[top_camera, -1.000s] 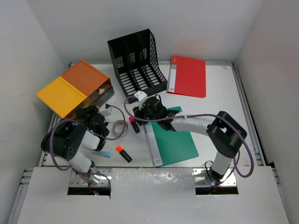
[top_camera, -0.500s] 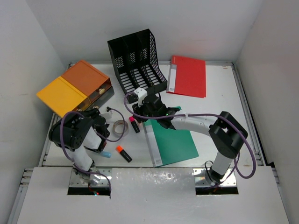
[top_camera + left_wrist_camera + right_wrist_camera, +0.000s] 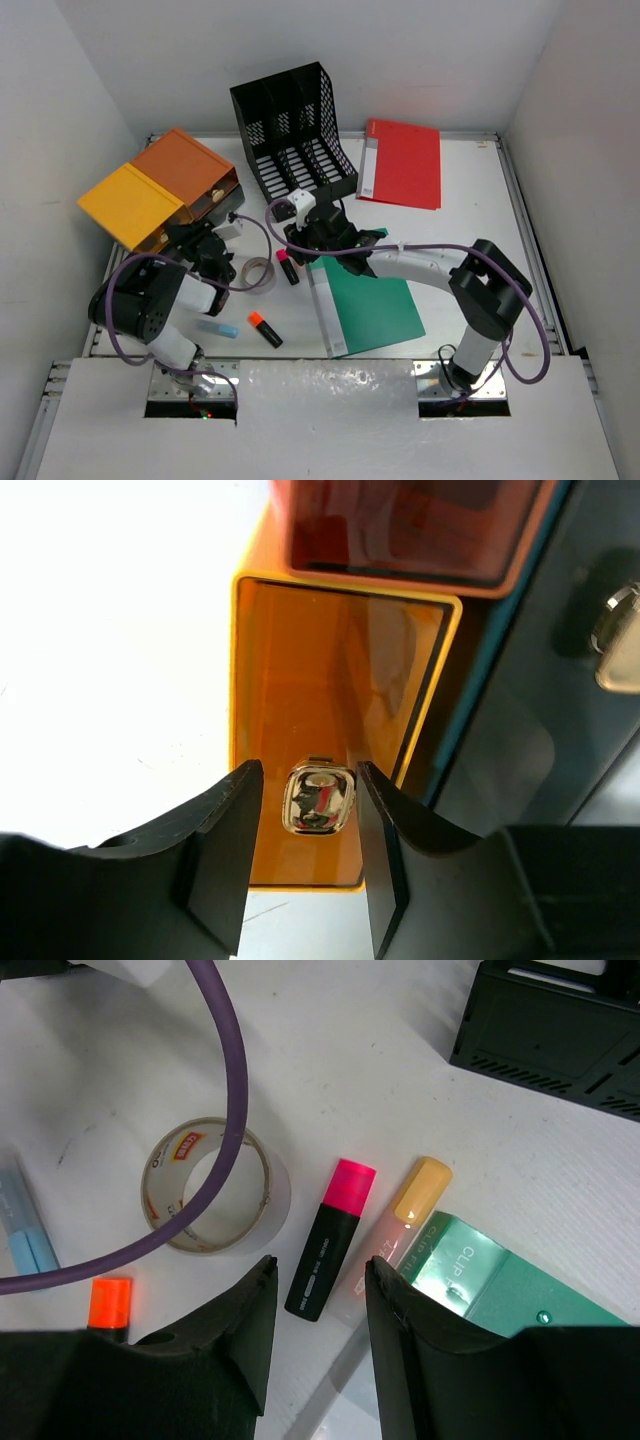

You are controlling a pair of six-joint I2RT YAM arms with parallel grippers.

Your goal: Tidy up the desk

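The left gripper (image 3: 308,785) has its fingers apart, one on each side of a small shiny knob (image 3: 320,798) on the front of the orange drawer (image 3: 340,680). A thin gap shows beside one finger and hardly any beside the other, so it is not pinching yet. I think the job here is to grab the knob. It should close gently and evenly. Then it should move the drawer straight and not sideways, or the little knob may slip out.

The right gripper (image 3: 320,1270) is spread apart too and holds nothing. The pink highlighter (image 3: 330,1245) lies right under the gap between its fingers. A pale orange highlighter (image 3: 415,1205) lies just outside one finger, right beside the green folder (image 3: 490,1285). The tape roll (image 3: 215,1200) lies just outside the other finger. To pick up only the pink one, it should come straight down and close across the pen's thin sides.

The desk (image 3: 350,1050) lies under all of this, past the fingertips.
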